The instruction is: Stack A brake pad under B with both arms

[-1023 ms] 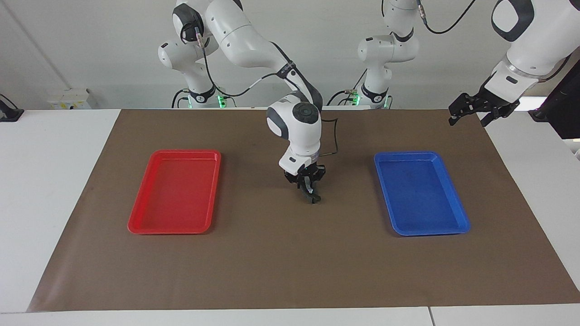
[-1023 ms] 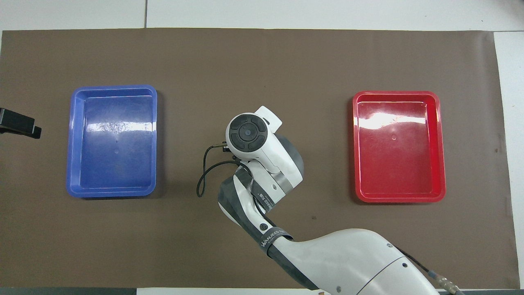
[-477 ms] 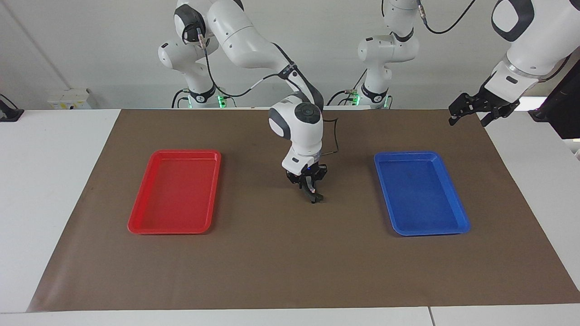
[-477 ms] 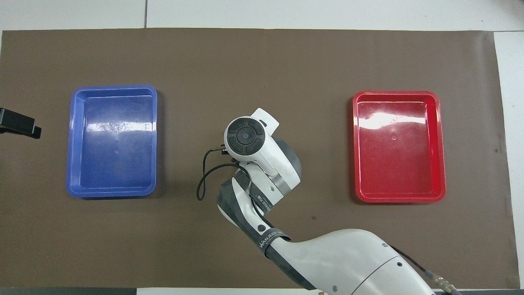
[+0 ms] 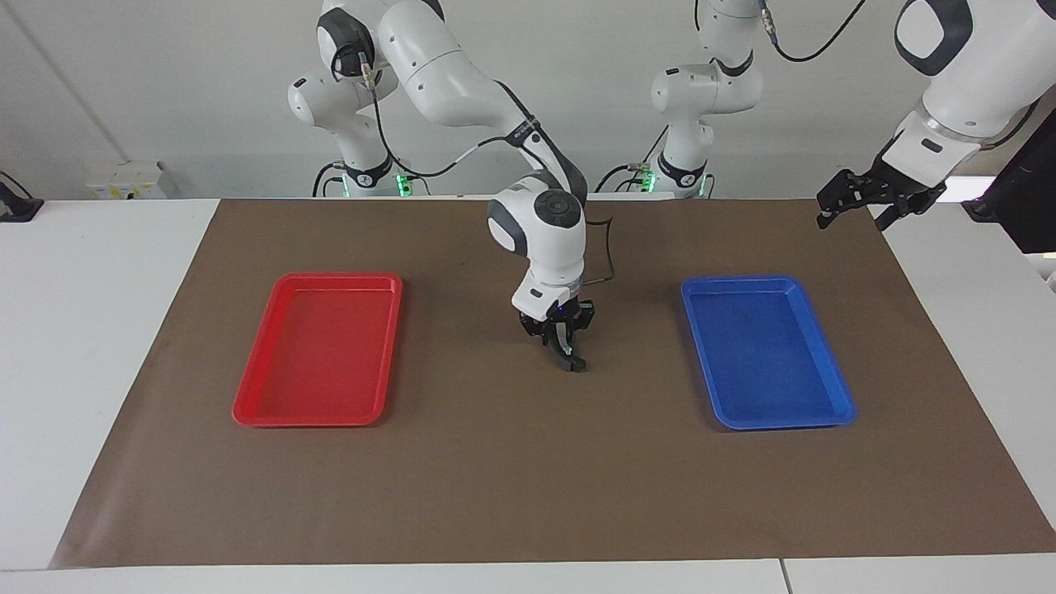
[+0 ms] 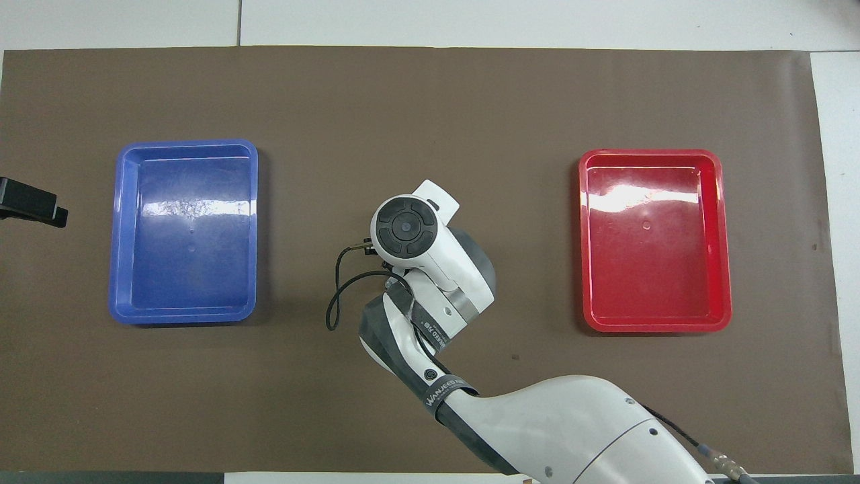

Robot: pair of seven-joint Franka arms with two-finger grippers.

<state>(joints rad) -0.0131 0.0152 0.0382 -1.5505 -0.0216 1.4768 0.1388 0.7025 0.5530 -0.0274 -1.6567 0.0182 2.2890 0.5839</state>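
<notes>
- Dark brake piece (image 5: 575,364): the only pad-like item visible. It lies at the middle of the worktop (image 5: 495,487), between the two trays and well apart from both. It is too small to tell whether it is A, B or both, and its long axis cannot be read.
- Right gripper (image 5: 566,351): points straight down, with the piece directly at its tip. Whether its fingers are closed on the piece cannot be told. In the overhead view the wrist hides the piece.
- Left gripper (image 5: 854,216): waits raised over the worktop edge at the left arm's end, fingers spread and empty.
- Judgement: the right arm is much the nearer to the piece, so any handling falls to it.
- Red tray (image 5: 247,412) and blue tray (image 5: 841,412): nothing in either.
</notes>
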